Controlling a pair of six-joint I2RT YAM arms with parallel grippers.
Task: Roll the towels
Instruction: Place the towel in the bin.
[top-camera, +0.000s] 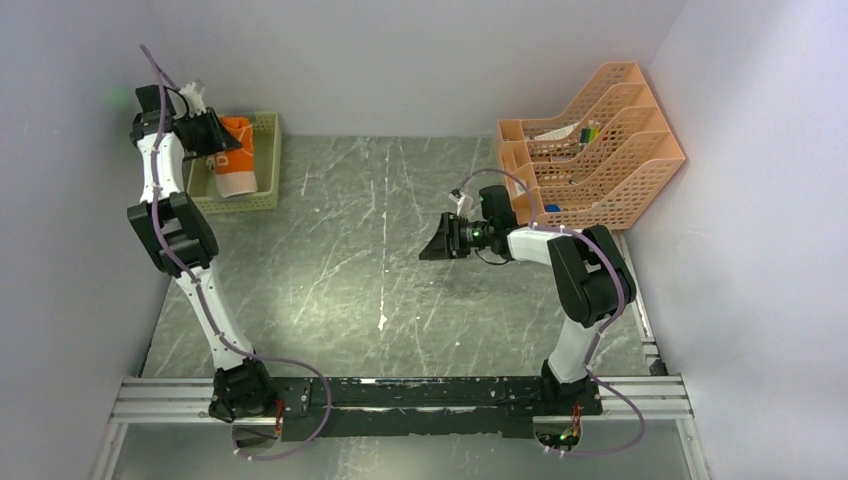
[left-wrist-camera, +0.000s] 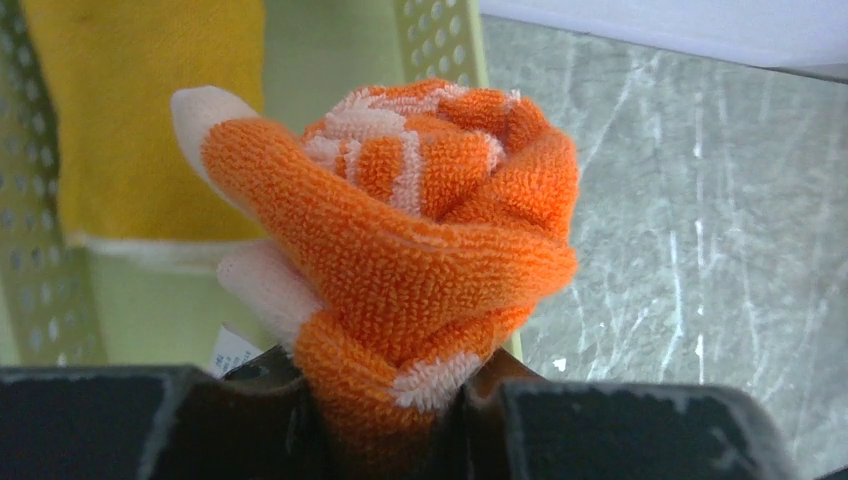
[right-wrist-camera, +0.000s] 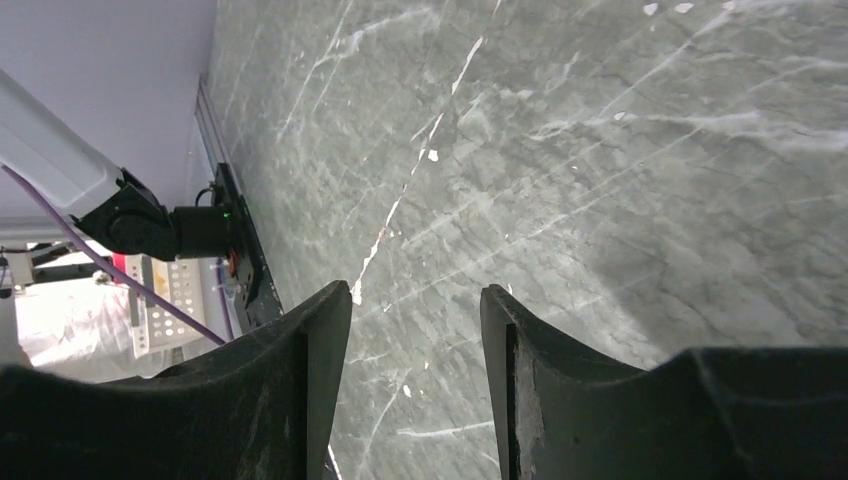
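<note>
The left gripper (left-wrist-camera: 395, 405) is clamped on the orange towel (left-wrist-camera: 420, 240), its dark jaws pinching the lower end of a tight spiral roll that stands out ahead of them. Beside the left-hand jaw a small white tag (left-wrist-camera: 232, 350) peeks out, its print too small to read. No brand or lettering is legible anywhere.

Just beyond the roll lies the yellow towel (left-wrist-camera: 150, 110), inside the green basket (left-wrist-camera: 432, 40). It shows a broad flat face with a pale edge, so it looks folded or spread, though I cannot tell for sure. To the gripper's right is the grey table (left-wrist-camera: 700, 200).

The right gripper (right-wrist-camera: 415, 330) is part-way open and empty, with only table beneath and ahead of it. The peach rack (top-camera: 600, 140) stands behind it.

The orange towel looks rolled and is being set at the basket; the yellow one probably remains to be rolled.
</note>
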